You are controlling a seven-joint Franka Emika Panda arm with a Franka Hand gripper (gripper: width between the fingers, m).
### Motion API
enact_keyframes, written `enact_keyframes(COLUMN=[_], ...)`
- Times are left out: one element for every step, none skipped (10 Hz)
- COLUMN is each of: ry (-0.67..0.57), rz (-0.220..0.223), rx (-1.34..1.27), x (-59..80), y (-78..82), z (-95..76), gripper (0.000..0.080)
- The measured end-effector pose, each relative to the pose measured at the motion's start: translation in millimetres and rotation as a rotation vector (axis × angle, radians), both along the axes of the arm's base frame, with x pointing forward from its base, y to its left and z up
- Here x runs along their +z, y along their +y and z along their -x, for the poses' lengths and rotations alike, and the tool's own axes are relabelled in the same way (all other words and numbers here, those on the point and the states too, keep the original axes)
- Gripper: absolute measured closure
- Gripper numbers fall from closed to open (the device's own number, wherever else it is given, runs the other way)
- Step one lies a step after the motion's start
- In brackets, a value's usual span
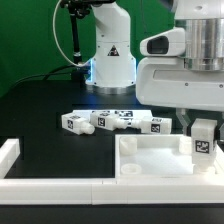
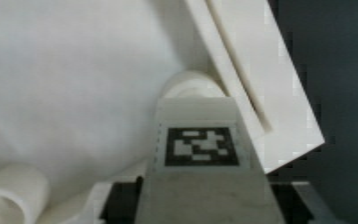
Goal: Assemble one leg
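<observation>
My gripper (image 1: 203, 122) is shut on a white leg (image 1: 203, 140) with a black-and-white tag on its face, and holds it upright over the right side of the large white square panel (image 1: 150, 158). In the wrist view the leg (image 2: 201, 140) runs out from between my fingers (image 2: 130, 200), its tip close to the panel's raised rim (image 2: 247, 70). Three more legs (image 1: 110, 121) lie in a row on the black table behind the panel.
A long white L-shaped rail (image 1: 45, 186) runs along the table's front and the exterior view's left. A white robot base (image 1: 110, 55) stands at the back. A round boss (image 2: 12, 195) of the panel shows beside the leg in the wrist view.
</observation>
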State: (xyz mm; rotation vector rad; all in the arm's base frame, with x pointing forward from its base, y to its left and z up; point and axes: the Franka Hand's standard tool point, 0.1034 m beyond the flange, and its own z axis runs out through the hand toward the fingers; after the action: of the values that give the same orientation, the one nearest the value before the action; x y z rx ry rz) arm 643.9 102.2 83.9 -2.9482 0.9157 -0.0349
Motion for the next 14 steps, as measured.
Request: enact_keyframes(ry=[0.003, 0.006, -0.003, -0.004, 0.001, 0.009, 0.005, -0.011, -0.02, -0.015, -0.017, -0.02, -0.024, -0.037], rz=[-0.002, -0.004, -0.009, -0.013, -0.018, -0.024, -0.044, -0.065, -0.08, -0.085, -0.083, -0.076, -0.058, -0.046], rx=[-0.057, -0.116, -0.296, -0.428, -0.539, -0.673, -0.843, -0.956, -1.039, -1.059, -1.029, -0.979, -0.767, -0.602], x=[-0.1, -0.9, -1.5, -1.7, -1.9, -2.4, -3.1, -3.6, -5.0, -4.9, -4.9, -4.4, -1.9, -2.3], y=[0.1, 1.1, 5.9, 5.9, 6.9, 11.1, 17.4, 22.2, 27.1, 27.3, 27.3, 26.1, 20.7, 18.5], z=[0.1, 0.6, 0.2, -0.1, 0.3, 1.2, 1.1, 1.1, 2.1, 2.1, 2.1, 1.9, 1.2, 1.1], gripper=[0.0511, 0.0511, 0.0511, 0.0511, 0.0511, 0.0511, 0.0511, 0.0511, 0.0511, 0.0511, 0.0511, 0.045, 0.045, 0.0283])
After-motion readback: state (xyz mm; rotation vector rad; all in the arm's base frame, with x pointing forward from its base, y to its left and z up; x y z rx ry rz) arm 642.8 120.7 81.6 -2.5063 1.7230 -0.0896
